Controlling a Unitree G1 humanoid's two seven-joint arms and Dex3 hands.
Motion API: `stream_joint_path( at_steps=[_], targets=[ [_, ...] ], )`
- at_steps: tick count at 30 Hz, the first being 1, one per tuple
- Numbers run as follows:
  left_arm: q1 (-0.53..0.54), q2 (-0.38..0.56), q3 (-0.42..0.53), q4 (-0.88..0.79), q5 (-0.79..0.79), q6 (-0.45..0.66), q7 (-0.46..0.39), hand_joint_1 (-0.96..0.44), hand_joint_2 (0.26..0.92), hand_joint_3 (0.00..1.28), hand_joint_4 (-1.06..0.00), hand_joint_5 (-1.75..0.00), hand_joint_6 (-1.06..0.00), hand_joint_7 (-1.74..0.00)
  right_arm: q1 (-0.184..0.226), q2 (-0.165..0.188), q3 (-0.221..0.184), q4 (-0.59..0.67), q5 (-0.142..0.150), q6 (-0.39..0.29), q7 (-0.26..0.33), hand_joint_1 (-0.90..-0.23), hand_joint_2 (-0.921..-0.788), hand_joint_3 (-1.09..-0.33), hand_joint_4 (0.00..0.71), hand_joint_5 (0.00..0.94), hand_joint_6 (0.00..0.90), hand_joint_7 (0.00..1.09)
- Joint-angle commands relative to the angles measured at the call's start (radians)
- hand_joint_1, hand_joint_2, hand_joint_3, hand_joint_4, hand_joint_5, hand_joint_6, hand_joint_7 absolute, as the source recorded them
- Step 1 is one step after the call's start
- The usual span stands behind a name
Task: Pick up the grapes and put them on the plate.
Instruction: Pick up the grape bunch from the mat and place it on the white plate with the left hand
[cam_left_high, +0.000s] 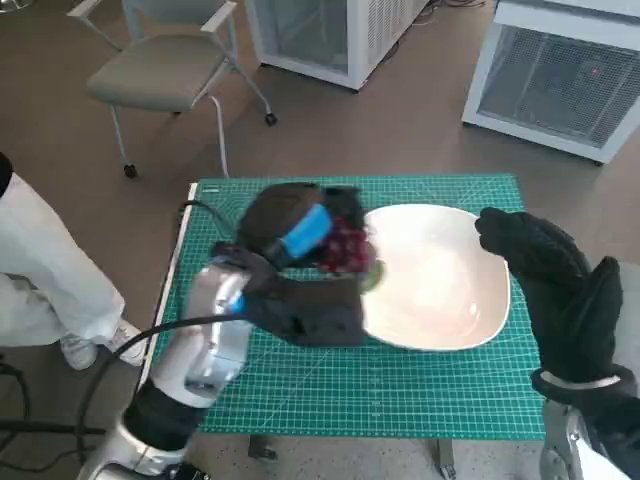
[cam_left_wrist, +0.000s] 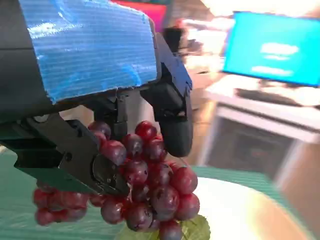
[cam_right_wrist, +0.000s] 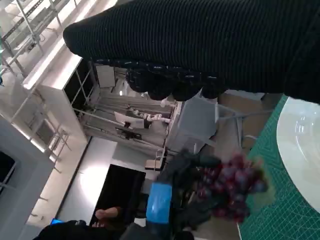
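the pickup looks done: the left hand (cam_left_high: 300, 235) grips one bunch of red grapes (cam_left_high: 345, 248) and holds it off the green cutting mat (cam_left_high: 400, 380), at the plate's nine o'clock edge. in the left wrist view the black fingers (cam_left_wrist: 172, 112) close around the top of the bunch (cam_left_wrist: 150, 185) while the berries and a green leaf (cam_left_wrist: 192, 229) hang free below. what is left, as i judge it, is to carry the bunch further over the single white plate (cam_left_high: 440, 290) and let go. the right hand (cam_left_high: 560, 290), in its knitted glove, hovers at the plate's three o'clock side with nothing in it, fingers loosely extended. on the floor at eleven o'clock stands one chair (cam_left_high: 165, 70); at nine o'clock, a person's leg (cam_left_high: 45, 265).
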Motion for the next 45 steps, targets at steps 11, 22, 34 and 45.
stream_joint_path(
  at_steps=[11,22,34,45],
  targets=[
    [-0.202,-0.121,-0.056,0.134,-0.007,-0.075,-0.016,0.01,0.609,0.78,-0.42,-1.71,-0.60,-1.21,0.049,-0.004,-0.019,-0.021,0.009,0.013,-0.001,-0.541,-0.921,-0.597,0.259,0.470,0.119,0.93],
    [-0.247,-0.163,-0.080,0.211,0.004,-0.096,-0.010,0.00,0.835,0.34,-0.52,-1.39,-0.54,-1.28,0.065,0.000,-0.025,-0.043,-0.005,0.014,-0.015,-0.529,-0.921,-0.598,0.258,0.473,0.120,0.93],
    [-0.266,-0.196,-0.096,0.324,0.010,-0.145,0.050,0.00,0.848,0.30,-0.55,-1.31,-0.54,-1.32,0.079,0.004,-0.027,-0.058,-0.011,0.014,-0.031,-0.521,-0.921,-0.600,0.257,0.475,0.121,0.93],
    [-0.305,-0.245,-0.092,0.491,-0.057,-0.126,-0.030,0.02,0.839,0.24,-0.38,-1.25,-0.46,-0.68,0.086,0.008,-0.027,-0.062,-0.006,0.012,-0.039,-0.519,-0.921,-0.598,0.255,0.473,0.122,0.93]
  ],
)
